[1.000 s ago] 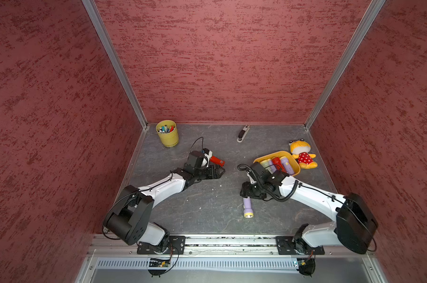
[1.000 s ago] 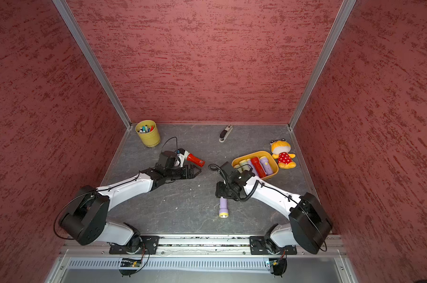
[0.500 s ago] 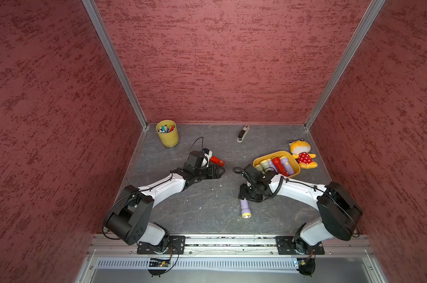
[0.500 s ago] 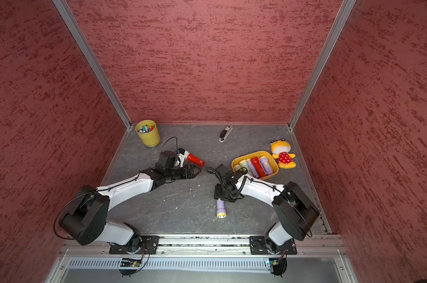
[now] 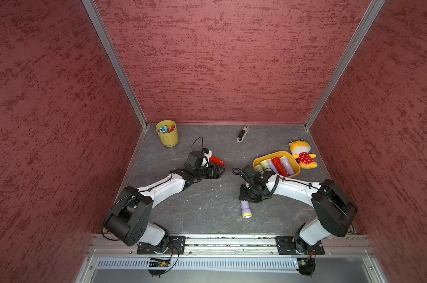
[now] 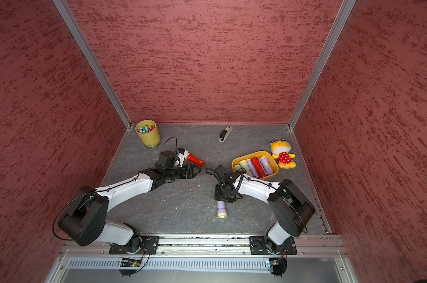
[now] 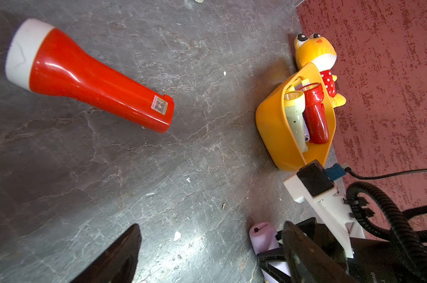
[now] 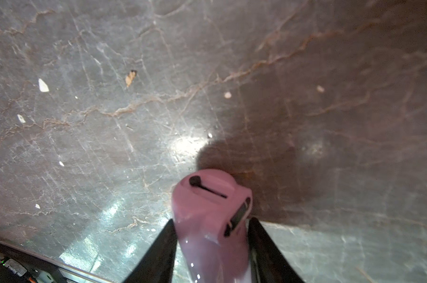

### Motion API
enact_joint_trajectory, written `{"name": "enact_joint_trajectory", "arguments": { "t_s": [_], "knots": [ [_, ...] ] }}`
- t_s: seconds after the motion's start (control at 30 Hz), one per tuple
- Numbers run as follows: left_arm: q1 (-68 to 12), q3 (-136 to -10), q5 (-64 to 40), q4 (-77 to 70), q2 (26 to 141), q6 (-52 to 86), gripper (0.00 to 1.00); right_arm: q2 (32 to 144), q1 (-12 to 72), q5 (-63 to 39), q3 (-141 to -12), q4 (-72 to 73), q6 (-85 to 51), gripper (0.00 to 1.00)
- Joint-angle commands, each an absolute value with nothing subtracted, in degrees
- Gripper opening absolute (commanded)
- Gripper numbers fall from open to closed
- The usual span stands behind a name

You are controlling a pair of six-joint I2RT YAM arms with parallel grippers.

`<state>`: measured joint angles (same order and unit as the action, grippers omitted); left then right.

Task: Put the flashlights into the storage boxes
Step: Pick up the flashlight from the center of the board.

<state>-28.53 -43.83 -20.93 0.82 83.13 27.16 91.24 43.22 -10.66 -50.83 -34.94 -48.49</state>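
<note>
The right gripper (image 8: 212, 220) is clamped on the tail end of a lilac flashlight (image 5: 246, 209), one finger against each side. This flashlight is on the grey tabletop (image 5: 207, 203), low and right of centre in a top view. The left gripper (image 7: 211, 224) stands wide with nothing between its fingers, just below a red flashlight (image 7: 92, 80). Five more flashlights (image 5: 279, 166) lie in the orange tray (image 7: 271, 132) at middle right.

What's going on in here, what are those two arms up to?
Two robot arms are packing an orange tray; several flashlights already lie in it. The right gripper grips a lilac flashlight lying on the table. The left gripper is open beside a red flashlight, not touching it.
</note>
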Motion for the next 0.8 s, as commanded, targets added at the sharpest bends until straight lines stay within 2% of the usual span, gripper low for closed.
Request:
{"name": "enact_joint_trajectory", "arguments": {
  "t_s": [0.0, 0.2, 0.47, 0.77],
  "knots": [
    [-28.12, -44.17, -21.23, -0.31, 81.75, 26.28, 0.9, 91.02, 43.67, -9.35, -49.99, -32.53, -50.79, 0.34],
    [-28.83, -41.31, -25.92, -4.1, 80.0, 26.58, 0.89, 84.03, 43.53, -7.04, -44.93, -21.51, -56.64, 0.29],
    [-30.94, -36.56, -34.67, -7.92, 78.67, 28.11, 0.86, 75.38, 43.07, -4.61, -37.68, 6.3, -63.14, 0.28],
    [-33.47, -34.62, -42.52, -13.71, 80.12, 28.57, 0.85, 74.27, 42.8, -2.29, -38.95, 10.93, -61.08, 0.28]
  ]
}}
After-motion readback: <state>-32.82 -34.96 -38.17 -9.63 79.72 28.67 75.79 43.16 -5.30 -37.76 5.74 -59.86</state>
